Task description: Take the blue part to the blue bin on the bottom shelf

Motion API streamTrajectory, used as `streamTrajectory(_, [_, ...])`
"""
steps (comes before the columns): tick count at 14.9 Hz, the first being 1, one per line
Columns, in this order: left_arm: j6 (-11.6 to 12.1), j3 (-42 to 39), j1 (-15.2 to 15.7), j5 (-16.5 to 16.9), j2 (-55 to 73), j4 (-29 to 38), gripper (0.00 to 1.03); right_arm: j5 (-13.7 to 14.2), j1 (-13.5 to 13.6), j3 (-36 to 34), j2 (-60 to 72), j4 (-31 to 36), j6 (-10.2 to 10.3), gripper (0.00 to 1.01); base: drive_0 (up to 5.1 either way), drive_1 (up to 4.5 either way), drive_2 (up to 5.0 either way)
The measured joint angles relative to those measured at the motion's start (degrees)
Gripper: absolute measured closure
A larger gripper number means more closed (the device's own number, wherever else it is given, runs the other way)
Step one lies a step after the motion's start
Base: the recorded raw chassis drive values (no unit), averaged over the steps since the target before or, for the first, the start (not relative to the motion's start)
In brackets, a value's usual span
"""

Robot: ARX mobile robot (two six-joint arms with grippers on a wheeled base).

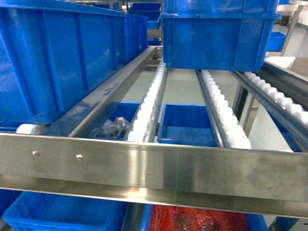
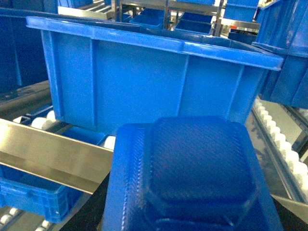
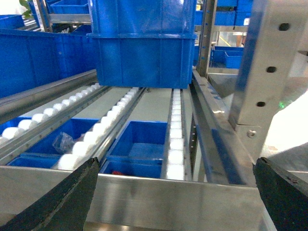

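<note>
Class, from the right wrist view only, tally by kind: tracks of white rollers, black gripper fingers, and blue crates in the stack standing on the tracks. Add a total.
Tracks of white plastic rollers: 3
Black gripper fingers: 2
Stacked blue plastic crates: 2
Total: 7

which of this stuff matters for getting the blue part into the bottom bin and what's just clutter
For the job: blue part; low blue bin, likely the target.
Just lying about: big crate on the rollers; clear bag of parts; heap of red items.
</note>
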Motion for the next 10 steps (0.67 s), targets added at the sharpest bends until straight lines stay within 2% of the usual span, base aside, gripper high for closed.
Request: streamTrajectory(10, [0.0,0.0,0.1,0.0,-0.1,0.1,0.6,-0.2,0.0,0.0,0.0,0.0,0.0,0.03,0.0,4.03,-4.0])
